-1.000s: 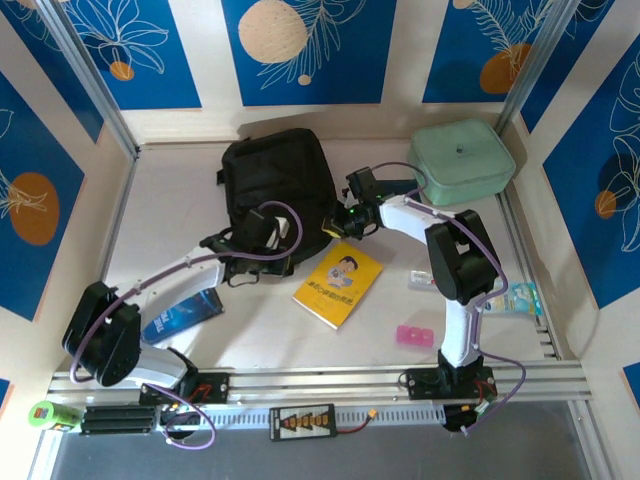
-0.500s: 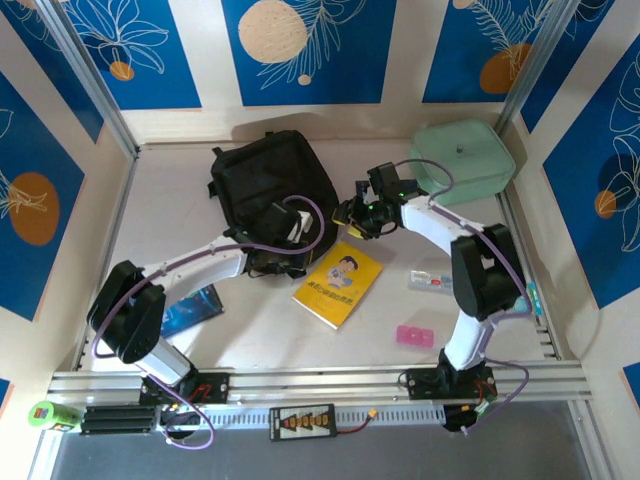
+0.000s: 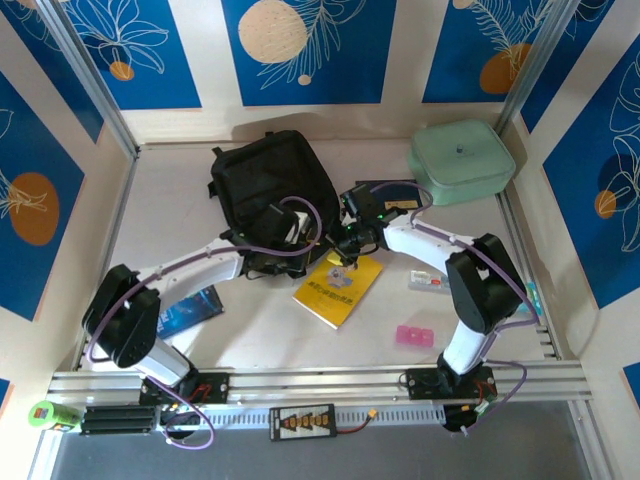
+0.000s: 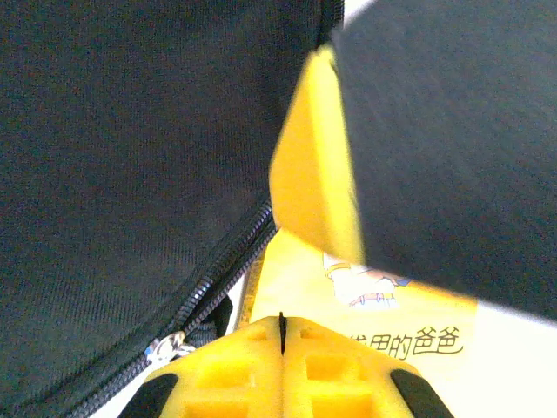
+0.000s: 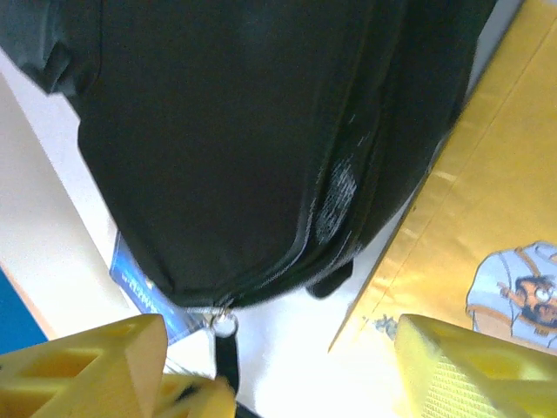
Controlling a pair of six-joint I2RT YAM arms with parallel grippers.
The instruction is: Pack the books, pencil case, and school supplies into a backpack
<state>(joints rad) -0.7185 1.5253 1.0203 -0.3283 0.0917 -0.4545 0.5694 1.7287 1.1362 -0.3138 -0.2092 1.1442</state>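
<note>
Top external view: a pale table [image 3: 170, 225] walled in by blue patterned panels. The black backpack [image 3: 268, 180] lies flat toward the far left of centre. My left arm reaches from the near left corner to the backpack's near edge. My right arm bends in from the right and ends at the backpack's near right corner.

The yellow paperback [image 3: 335, 292] lies face up just beside that corner, its cartoon cover showing. A blue book [image 3: 195, 308] lies near the left, partly under my left arm. A thin dark navy book [image 3: 385, 192] with a pale label lies between the backpack and a mint green case [image 3: 460, 160] at the far right. A clear packet [image 3: 428, 280] and a pink block [image 3: 414, 335] lie apart on the right side of the table.

Left wrist view: my left gripper [image 4: 283, 344] has its yellow fingers pressed together, with nothing that I can see between them. Black backpack fabric and its zip [image 4: 222, 274] run just ahead, with the paperback's printed cover beneath.

Right wrist view: my right gripper [image 5: 278, 374] has its fingers standing wide apart and holds nothing. A silver zip pull [image 5: 224, 324] hangs at the backpack's edge, ahead of the gap between them. The paperback lies to the right, and a corner of the blue book peeks out past the backpack.
</note>
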